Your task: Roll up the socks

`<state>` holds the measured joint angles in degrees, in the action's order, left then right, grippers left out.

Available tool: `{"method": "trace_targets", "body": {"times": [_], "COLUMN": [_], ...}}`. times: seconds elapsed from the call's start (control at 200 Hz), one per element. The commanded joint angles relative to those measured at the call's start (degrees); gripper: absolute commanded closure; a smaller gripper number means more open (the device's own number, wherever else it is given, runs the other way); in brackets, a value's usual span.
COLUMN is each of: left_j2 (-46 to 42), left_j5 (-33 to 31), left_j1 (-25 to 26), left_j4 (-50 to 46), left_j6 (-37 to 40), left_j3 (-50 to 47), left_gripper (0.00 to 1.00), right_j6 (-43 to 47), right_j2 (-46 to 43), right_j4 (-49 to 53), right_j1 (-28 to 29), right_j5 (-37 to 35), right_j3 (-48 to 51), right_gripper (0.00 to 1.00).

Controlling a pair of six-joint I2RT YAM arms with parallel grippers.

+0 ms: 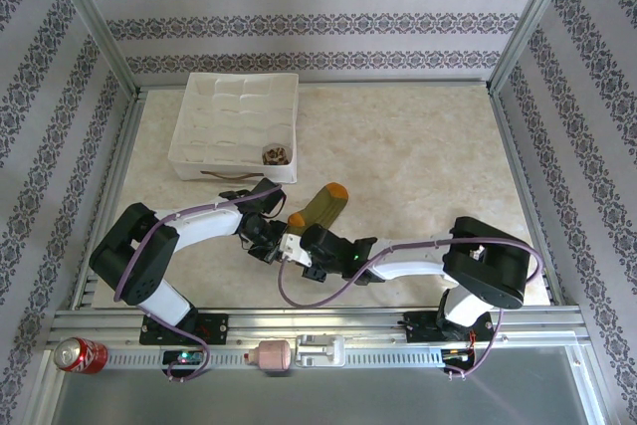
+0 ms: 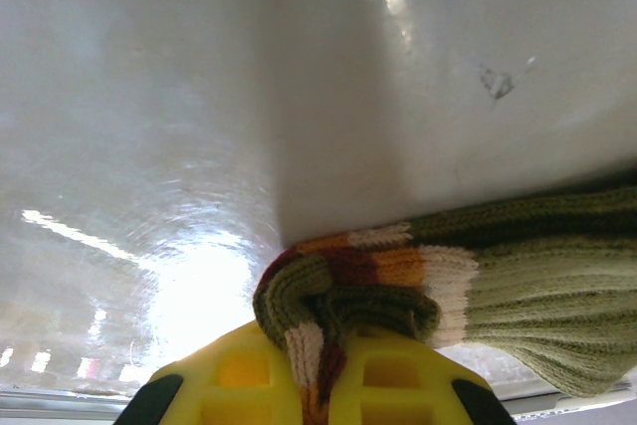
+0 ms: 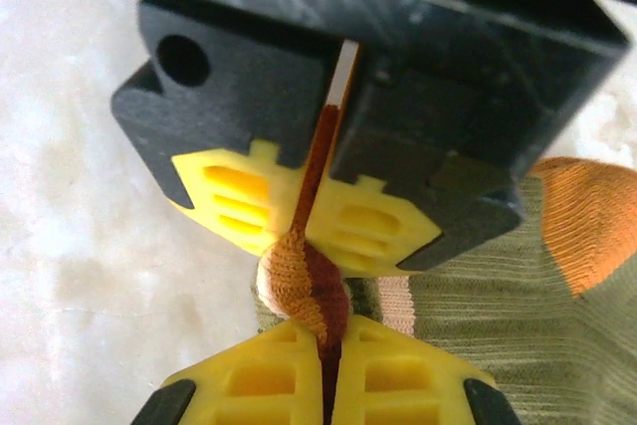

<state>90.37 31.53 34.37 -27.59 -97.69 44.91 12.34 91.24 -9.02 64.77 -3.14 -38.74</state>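
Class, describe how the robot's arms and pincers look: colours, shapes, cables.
The left arm and right arm have white links, black joints and looping purple cables. The left pincer and right pincer have yellow fingertips with rectangular recesses on black mounts.

The top view comes in bright and even, lit from above, the arms (image 1: 418, 258) dropping only soft, short shadows on the pale table (image 1: 418, 146), detail crisp to the corners. Over on the left wrist camera there's a big white glare blown out on the tabletop at lower left, a small glint up top and a broad grey shadow band down the middle, while the ribbing of the olive sock (image 2: 537, 286) is sharp. Right wrist now: table washed pale and hazy at left, top of the frame smeared out of focus, knit in the centre clear.
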Motion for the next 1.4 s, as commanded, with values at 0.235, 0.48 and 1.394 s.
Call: {"method": "trace_targets", "body": {"times": [0.235, 0.48, 1.394], "left_j2": [-7.93, -19.87, -15.54], "left_j5": [-8.95, -13.68, -12.01], "left_j1": [-0.36, -0.27, 4.39], "left_j4": [-9.0, -6.61, 23.23], "left_j6": [0.31, 5.09, 11.27], "left_j3": [-3.34, -5.97, -15.83], "left_gripper": [0.45, 0.32, 0.55], "right_j6": [-14.5, -19.79, -28.38], "right_j2": [4.06, 9.86, 20.05], "right_j4": [7.43, 8.87, 18.9], "right_j1": [-10.9, -14.06, -25.08], "right_j5": [28.98, 34.57, 44.17], "right_j3": [-0.63, -0.59, -5.86], "right_gripper": [1.0, 1.0, 1.0]}}
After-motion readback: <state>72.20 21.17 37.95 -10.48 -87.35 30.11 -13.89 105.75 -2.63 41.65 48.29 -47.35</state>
